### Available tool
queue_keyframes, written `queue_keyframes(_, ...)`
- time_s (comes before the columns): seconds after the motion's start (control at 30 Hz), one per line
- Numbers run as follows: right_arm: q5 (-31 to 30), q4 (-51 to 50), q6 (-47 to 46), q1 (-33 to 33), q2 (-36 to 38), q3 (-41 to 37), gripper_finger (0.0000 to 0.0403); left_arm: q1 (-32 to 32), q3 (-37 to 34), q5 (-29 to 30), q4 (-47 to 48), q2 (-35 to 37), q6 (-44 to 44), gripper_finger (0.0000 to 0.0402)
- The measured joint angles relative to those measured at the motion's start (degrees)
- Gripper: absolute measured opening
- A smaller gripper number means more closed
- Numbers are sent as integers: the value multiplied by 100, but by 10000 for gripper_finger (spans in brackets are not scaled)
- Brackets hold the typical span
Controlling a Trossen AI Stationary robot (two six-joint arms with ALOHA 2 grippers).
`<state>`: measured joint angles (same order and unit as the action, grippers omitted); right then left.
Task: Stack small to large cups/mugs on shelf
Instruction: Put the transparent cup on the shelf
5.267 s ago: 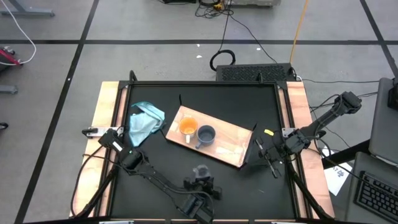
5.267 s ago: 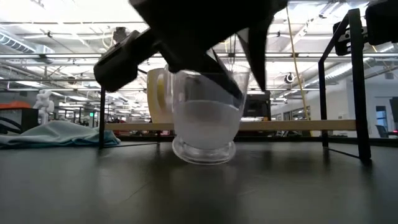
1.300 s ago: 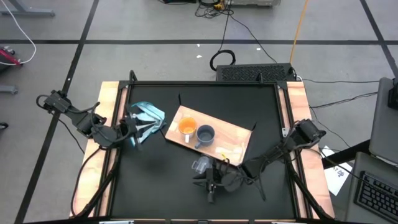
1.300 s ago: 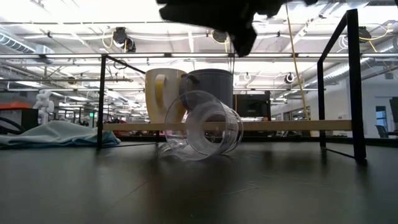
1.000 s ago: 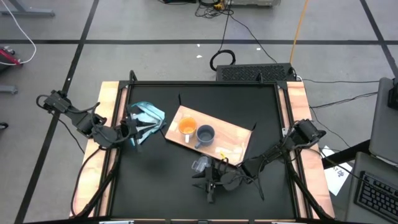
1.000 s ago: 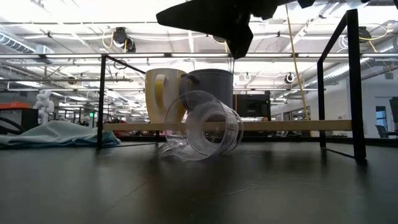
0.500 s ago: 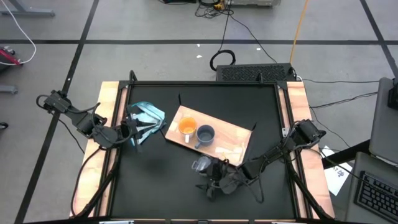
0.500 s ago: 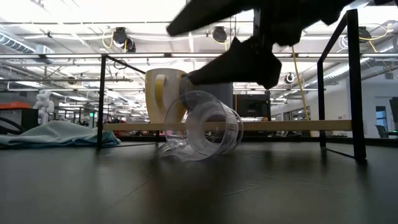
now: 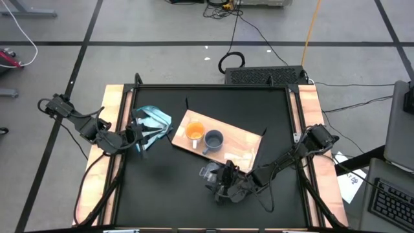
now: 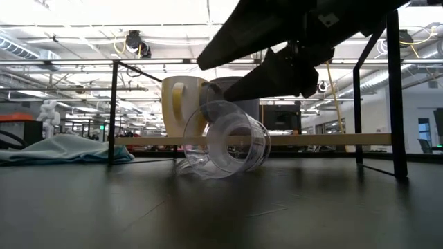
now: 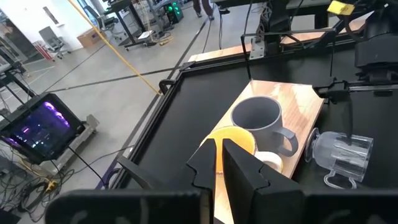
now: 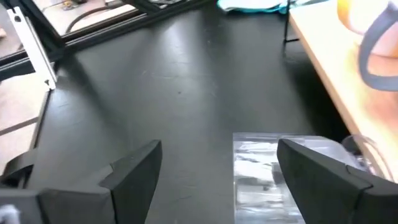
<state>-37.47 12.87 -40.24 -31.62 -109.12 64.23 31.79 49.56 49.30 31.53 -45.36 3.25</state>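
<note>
Left gripper (image 9: 138, 137): parked at the table's left edge, beside the teal cloth; the two dark fingers (image 11: 239, 180) are seen drawn close together in the left wrist view, with nothing between them.

Teal cloth (image 9: 152, 122): lying crumpled on the black tabletop (image 9: 162, 181), just left of the shelf's left end.

Shelf (image 9: 242, 145): a light-wood board set at a slant across the middle of the table; in the low view it is seen raised on dark brackets (image 10: 113, 114).

Orange mug (image 9: 195, 131): standing upright on the shelf's left part, its pale handle shown in the low view (image 10: 181, 105).

Blue-grey mug (image 9: 214, 139): standing upright on the shelf just right of the orange mug, close against it; its handle is turned toward the shelf's near edge.

Clear cup (image 10: 225, 140): lying on its side on the tabletop, in front of the shelf's near edge and off the board; its open mouth is turned toward the low camera.

Right gripper (image 9: 224, 181): lowered over the clear cup from the right; its fingers (image 12: 134, 171) are spread wide apart, and the cup (image 12: 270, 177) is seen between them in the right wrist view, ungripped.
</note>
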Motion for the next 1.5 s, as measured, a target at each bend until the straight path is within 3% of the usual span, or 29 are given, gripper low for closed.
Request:
queue_keyframes(0.5,-1529,-1061,-36,-659,-7,595,311,0,0,-136,2,0,51,31)
queue_keyframes(0.8,-1502,-1168,-508,-804,-340,599,311,0,2,-246,-2,2,70,31)
queue_keyframes(1.5,-1324,-1809,-1310,-388,-523,601,311,2,2,-409,-4,0,175,31)
